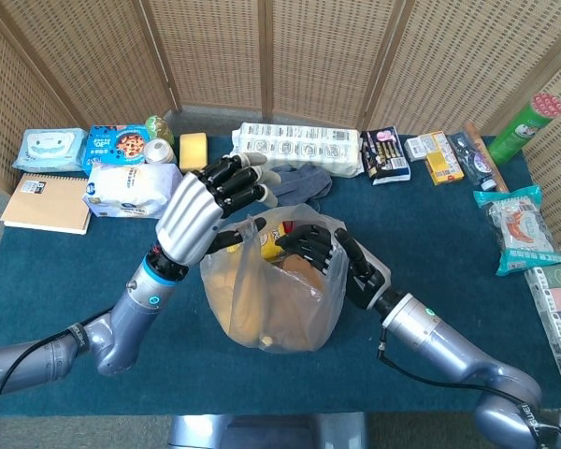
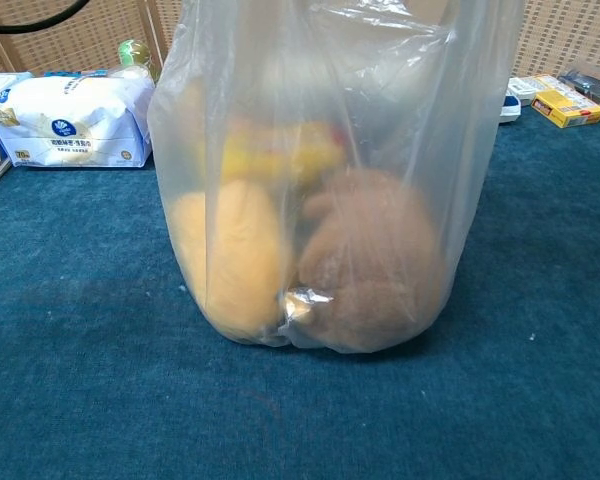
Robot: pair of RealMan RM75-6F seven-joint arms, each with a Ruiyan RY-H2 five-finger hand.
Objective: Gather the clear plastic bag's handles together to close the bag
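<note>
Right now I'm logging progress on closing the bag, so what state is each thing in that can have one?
clear plastic bag: upright on the table, filled, mouth not yet closed.
left hand: thumb resting against the bag's left handle, other fingers spread.
right hand: fingers curled at the bag's right rim; whether it grips plastic can't be told.
yellow box: inside the bag, near the top.

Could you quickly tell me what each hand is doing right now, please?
Left hand: rests its thumb against the left handle of the clear plastic bag, other fingers spread.
Right hand: fingers curled over the bag's right rim, apparently gripping it.
</note>
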